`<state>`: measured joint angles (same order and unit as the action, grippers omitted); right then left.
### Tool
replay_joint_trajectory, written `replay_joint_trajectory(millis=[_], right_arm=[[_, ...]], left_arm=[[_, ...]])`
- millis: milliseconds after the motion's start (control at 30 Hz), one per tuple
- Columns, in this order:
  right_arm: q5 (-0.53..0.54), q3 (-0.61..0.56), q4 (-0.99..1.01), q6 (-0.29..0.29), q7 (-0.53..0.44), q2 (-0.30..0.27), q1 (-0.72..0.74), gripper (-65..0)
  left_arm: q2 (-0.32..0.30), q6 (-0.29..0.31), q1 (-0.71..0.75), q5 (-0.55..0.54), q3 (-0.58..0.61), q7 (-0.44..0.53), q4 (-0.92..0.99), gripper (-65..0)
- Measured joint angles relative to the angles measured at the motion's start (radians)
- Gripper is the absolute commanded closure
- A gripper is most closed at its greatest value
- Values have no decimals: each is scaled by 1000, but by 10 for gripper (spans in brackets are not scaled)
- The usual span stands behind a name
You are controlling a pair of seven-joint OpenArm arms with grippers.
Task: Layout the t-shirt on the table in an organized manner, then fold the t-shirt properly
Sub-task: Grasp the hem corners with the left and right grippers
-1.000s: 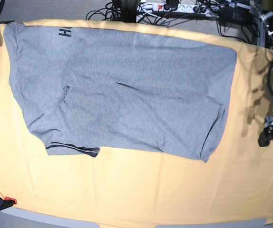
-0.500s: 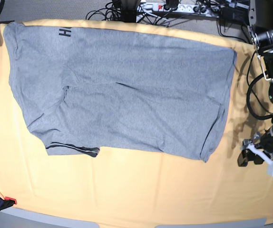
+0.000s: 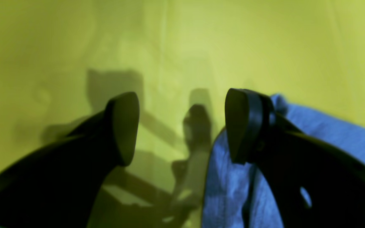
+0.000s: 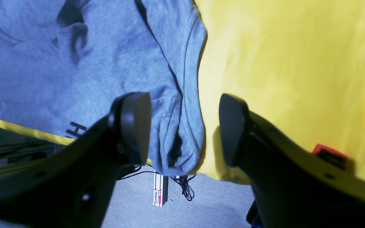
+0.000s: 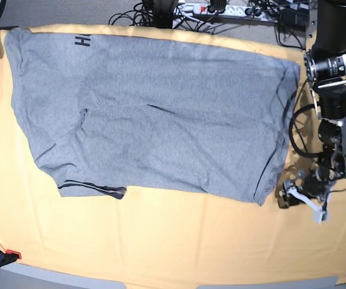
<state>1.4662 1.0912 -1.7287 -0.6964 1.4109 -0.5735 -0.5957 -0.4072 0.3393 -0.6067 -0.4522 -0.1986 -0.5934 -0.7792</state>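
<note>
The grey t-shirt (image 5: 161, 114) lies spread across the yellow-orange table (image 5: 173, 241), with black lettering (image 5: 81, 41) at its far left corner. My left gripper (image 5: 289, 197) hangs open just off the shirt's near right corner. In the left wrist view the left gripper (image 3: 182, 126) holds nothing, and shirt cloth (image 3: 328, 136) lies under its right finger. My right gripper (image 4: 185, 126) is open and empty above a bunched shirt edge (image 4: 176, 104) at the table's far edge, beside the lettering (image 4: 76, 129). Only a dark tip of the right arm shows in the base view, at its left edge.
Cables and a power strip (image 5: 221, 9) lie beyond the table's far edge. A clamp with a red tip (image 5: 4, 256) grips the front left corner, and another red clamp (image 4: 328, 153) shows in the right wrist view. Grey floor (image 4: 201, 202) lies past the table edge.
The left arm has swung in from the right edge of the base view toward the shirt's near right corner. The shirt has not moved.
</note>
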Motion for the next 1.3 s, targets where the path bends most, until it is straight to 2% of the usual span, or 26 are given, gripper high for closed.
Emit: replay_joint_trajectory(millis=[200,300,367,400,500,600,767,867,933,967,1067,1133,1233,1300], right_arm=[[0,0,0,0,-4,16,0,-362],[-1,0,0,0,-3,26,0,-362],[0,0,0,0,-10,26,0,-362],[0,0,0,0,-21,26,0,-362],[-8,0,0,0,-25,27,26,-362],[-7,-11,0,0,-30,36,77,-362],[-13,-125,2,0,-34,38,192,-362],[-201,-266,10,0,-177,45,277,-362],[-343,-357,29,0,-306,61,328,-362],[-424,-398,41,5,-356,70,360,-362],[-624,-497,84,113,-422,90,495,-362],[-677,-541,126,158,-459,97,588,-363],[-774,-600,230,230,-460,103,709,-380],[-823,-634,326,251,-463,106,776,-405]], left_arm=[[27,55,-6,-11,0,53,82,-431],[27,92,-5,-19,-5,35,88,-424],[25,175,-5,-66,-5,-33,89,-365],[26,217,-3,-94,-5,-57,89,-321],[32,295,1,-148,-4,-94,93,-169],[39,298,6,-169,-3,-100,95,-54],[36,298,5,-171,-3,-84,95,-43],[35,280,5,-170,-4,-84,95,-42],[37,211,5,-170,-4,-84,95,0],[37,189,5,-170,-3,-84,95,0],[37,166,2,-144,-3,-77,95,0],[37,166,2,-140,-3,-77,95,0],[36,166,2,-141,-3,-77,94,0],[36,166,3,-141,-4,-77,94,0]])
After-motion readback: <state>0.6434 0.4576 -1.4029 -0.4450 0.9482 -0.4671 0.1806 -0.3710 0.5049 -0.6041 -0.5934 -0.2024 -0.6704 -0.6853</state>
